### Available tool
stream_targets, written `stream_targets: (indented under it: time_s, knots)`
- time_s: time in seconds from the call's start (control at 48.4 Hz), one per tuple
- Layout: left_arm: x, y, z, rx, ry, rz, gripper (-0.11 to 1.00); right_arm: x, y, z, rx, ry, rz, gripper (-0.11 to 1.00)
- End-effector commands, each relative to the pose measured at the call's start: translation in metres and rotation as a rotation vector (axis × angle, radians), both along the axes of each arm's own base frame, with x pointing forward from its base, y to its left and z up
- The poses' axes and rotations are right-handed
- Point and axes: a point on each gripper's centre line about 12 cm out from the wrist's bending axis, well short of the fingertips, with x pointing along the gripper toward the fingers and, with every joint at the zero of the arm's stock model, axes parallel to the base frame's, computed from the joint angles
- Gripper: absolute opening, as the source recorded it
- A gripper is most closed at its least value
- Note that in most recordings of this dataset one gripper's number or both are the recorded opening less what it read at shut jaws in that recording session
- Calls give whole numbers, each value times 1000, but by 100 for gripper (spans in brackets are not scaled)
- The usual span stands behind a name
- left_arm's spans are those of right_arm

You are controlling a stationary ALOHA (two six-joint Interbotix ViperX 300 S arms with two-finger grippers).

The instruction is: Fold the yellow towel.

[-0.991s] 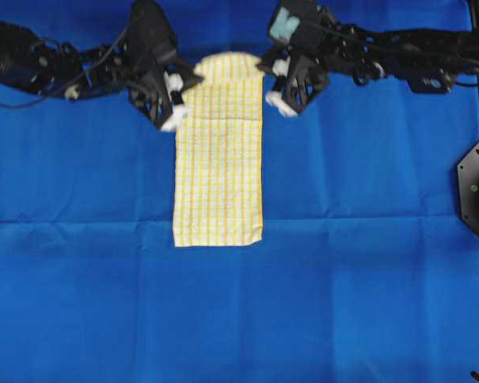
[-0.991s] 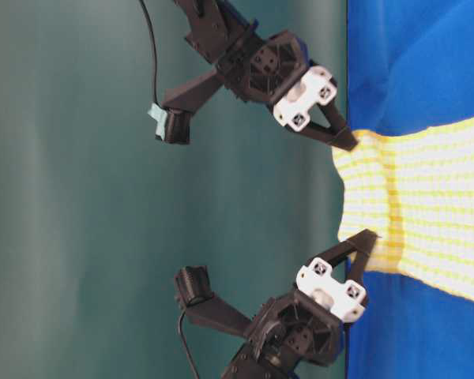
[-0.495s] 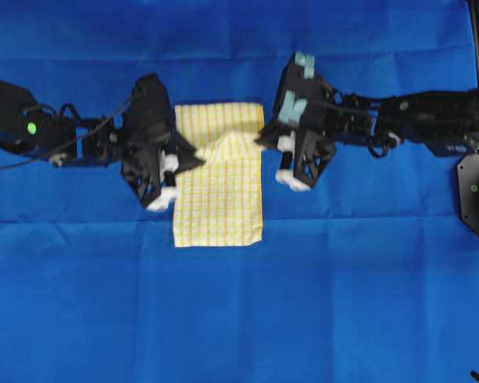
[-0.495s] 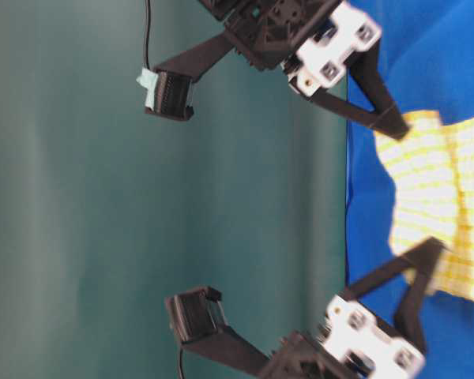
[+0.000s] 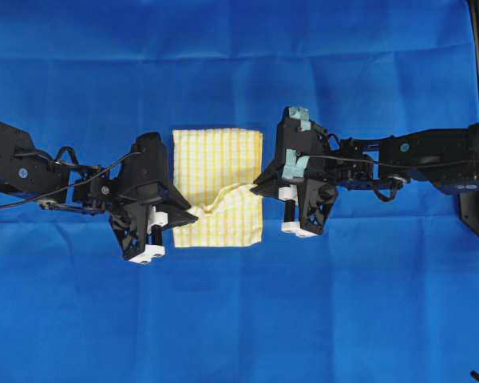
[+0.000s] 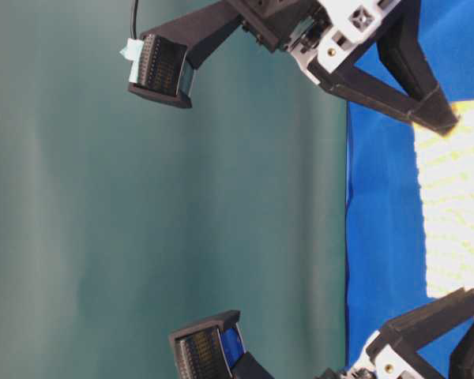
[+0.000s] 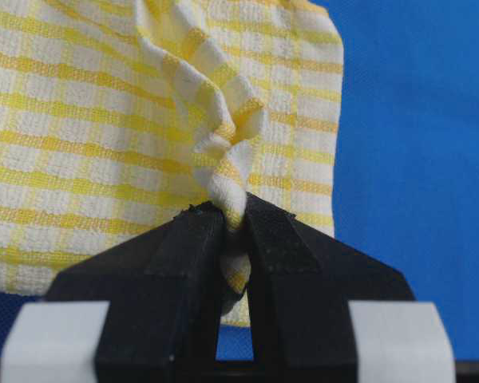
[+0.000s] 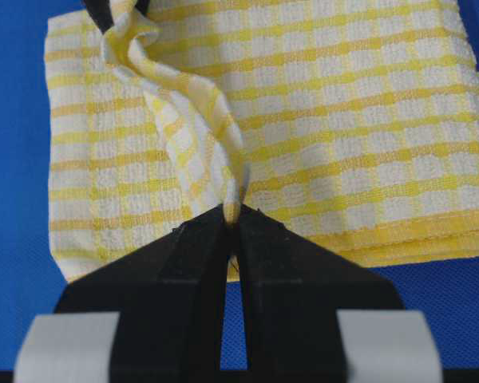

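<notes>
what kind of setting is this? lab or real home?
Looks like a lab bench, not a home: a table draped in a plain blue cloth, a blank green backdrop behind it, and two arms with the left gripper and right gripper pinching one towel.

towel [image 5: 215,171] on cloth [image 5: 239,319], between both pincers

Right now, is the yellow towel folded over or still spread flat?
Folded over, not yet released: the yellow towel lies doubled, its carried edge pinched by left hand and right hand.
</notes>
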Motion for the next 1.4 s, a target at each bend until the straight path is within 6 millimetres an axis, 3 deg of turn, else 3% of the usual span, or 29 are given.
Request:
stream_targets:
  time_s: [0.0,0.495,1.156,1.239,1.383]
  knots:
    - [3,-1,14,-5,-46,-2,3,3,4,12,4,-40,7,2]
    - [2,-6,14,4,-44,-23,3,3,23,11,8,-36,56,2]
    - [5,-8,16,3,-47,-26,4,6,26,9,9,-24,64,3]
    - [5,-7,17,4,-50,-25,18,6,28,10,9,-27,69,17]
    - [2,-6,28,9,-55,-30,60,8,31,17,-3,-42,90,62]
